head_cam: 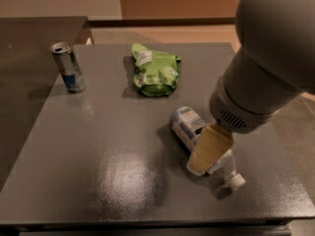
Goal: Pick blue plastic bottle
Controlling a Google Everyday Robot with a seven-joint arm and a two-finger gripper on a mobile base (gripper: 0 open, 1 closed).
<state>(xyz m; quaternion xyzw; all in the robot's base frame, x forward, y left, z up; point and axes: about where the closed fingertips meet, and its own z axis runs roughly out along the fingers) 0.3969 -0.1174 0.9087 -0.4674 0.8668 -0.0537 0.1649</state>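
Observation:
The blue plastic bottle (186, 123) lies on its side on the dark grey table (98, 156), right of centre. Its white cap (236, 181) points to the front right. My gripper (203, 157) hangs from the big grey arm (266, 68) and sits directly over the middle of the bottle, hiding the black square on its label. Only the bottle's base end and its neck with the cap show around the gripper.
A silver-and-blue can (69, 68) stands upright at the table's back left. A crumpled green bag (155, 73) lies at the back centre. The table's front edge and right edge are close to the bottle. A darker counter (29, 43) adjoins on the left.

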